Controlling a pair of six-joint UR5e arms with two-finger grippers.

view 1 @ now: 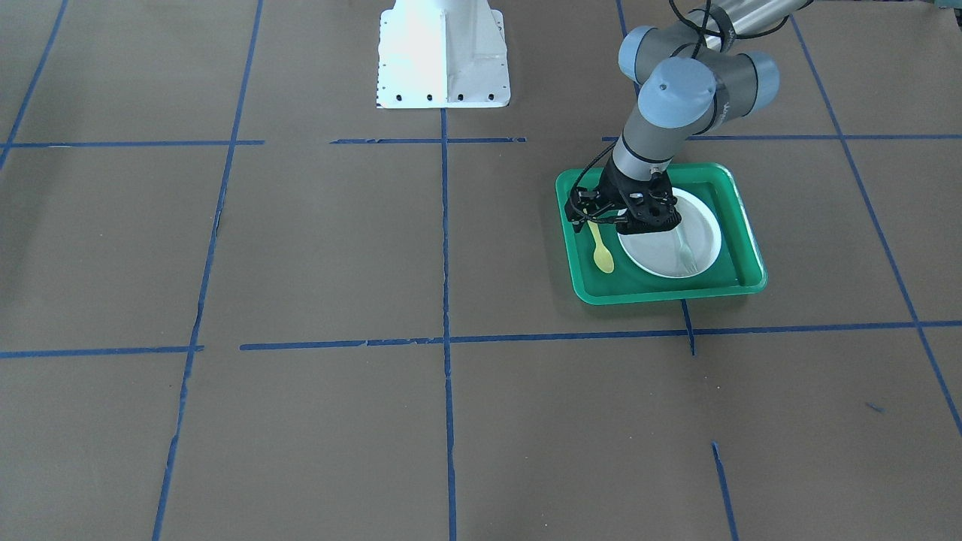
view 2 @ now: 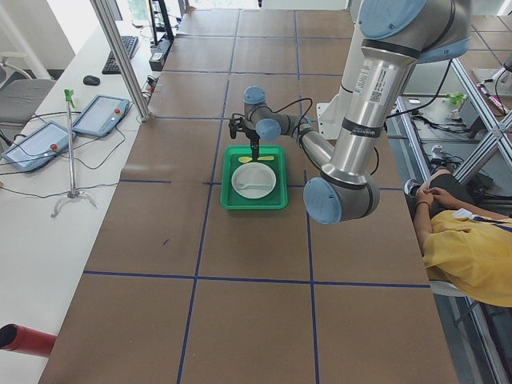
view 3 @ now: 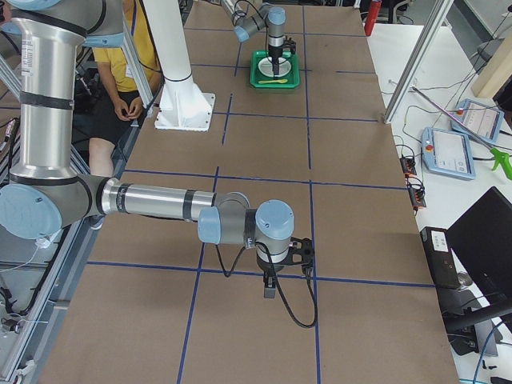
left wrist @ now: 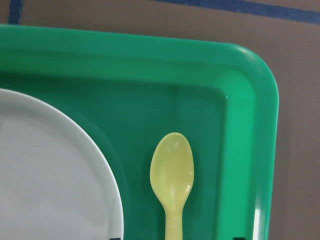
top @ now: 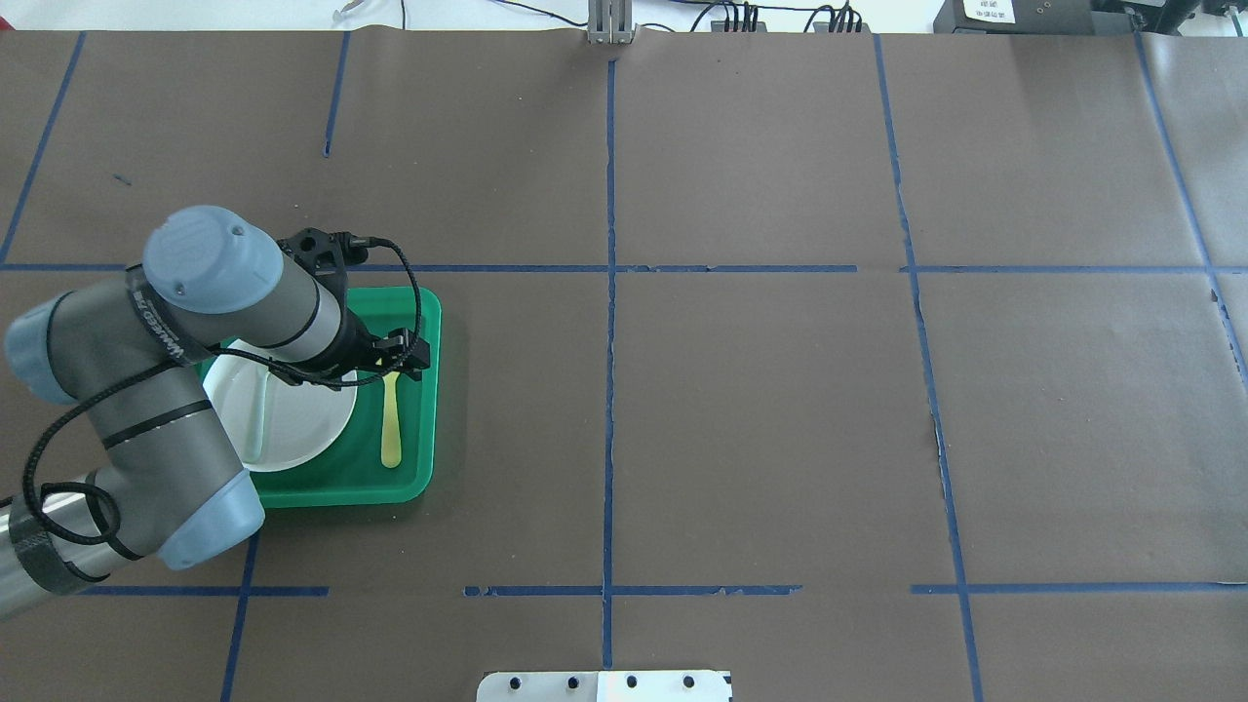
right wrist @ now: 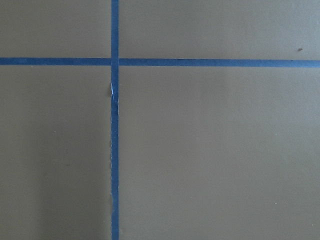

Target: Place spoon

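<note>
The small yellow spoon (view 1: pixel 602 250) lies flat on the floor of the green tray (view 1: pixel 661 289), beside the white plate (view 1: pixel 652 252), not on it. In the overhead view the spoon (top: pixel 391 429) lies along the tray's (top: pixel 331 487) right side next to the plate (top: pixel 302 419). My left gripper (view 1: pixel 600 219) hovers low over the handle end of the spoon, jaws spread wide and holding nothing; it also shows in the overhead view (top: pixel 392 366). The left wrist view shows the spoon's bowl (left wrist: pixel 172 167) between plate (left wrist: pixel 50 175) and tray wall (left wrist: pixel 250 125). My right gripper (view 3: pixel 268 282) hangs over bare table far away; it holds nothing, but I cannot tell how far its jaws are open.
A pale translucent fork (view 1: pixel 685 255) lies on the plate. The white robot base (view 1: pixel 443 52) stands at the table's middle edge. Brown paper with blue tape lines (right wrist: pixel 115 150) covers the table. A seated person (view 3: pixel 120 72) is beside the table.
</note>
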